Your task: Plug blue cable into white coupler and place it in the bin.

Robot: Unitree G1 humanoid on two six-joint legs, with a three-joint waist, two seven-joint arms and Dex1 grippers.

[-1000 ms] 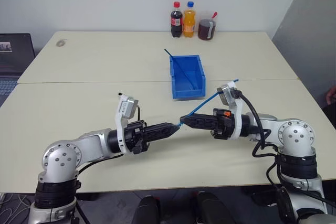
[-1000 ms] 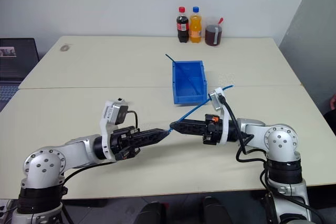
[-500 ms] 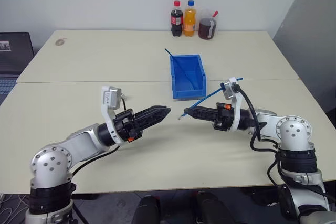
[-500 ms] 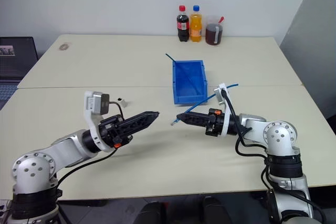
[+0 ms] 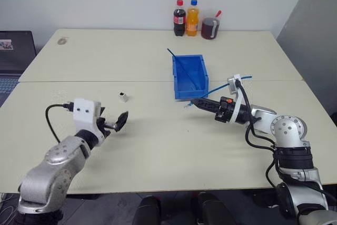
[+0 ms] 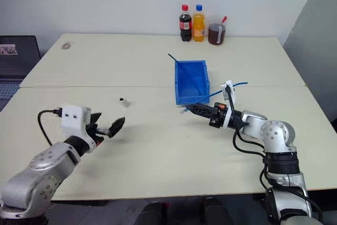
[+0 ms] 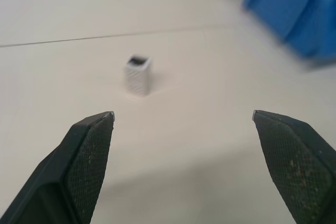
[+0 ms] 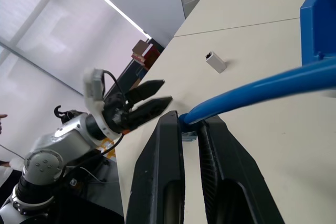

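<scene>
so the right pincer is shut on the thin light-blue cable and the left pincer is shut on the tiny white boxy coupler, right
Not quite. The left pincer is open and empty; the left wrist view shows the tiny white boxy coupler standing on the table ahead of it. The right pincer is indeed shut on the thin light-blue cable.

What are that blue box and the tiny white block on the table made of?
The bin looks like moulded plastic: uniform bright blue, smooth, slightly glossy walls. The white coupler also seems to be plastic, matte white with a dark opening on top; its side looks finely ribbed, though the view is too soft to be sure.
</scene>
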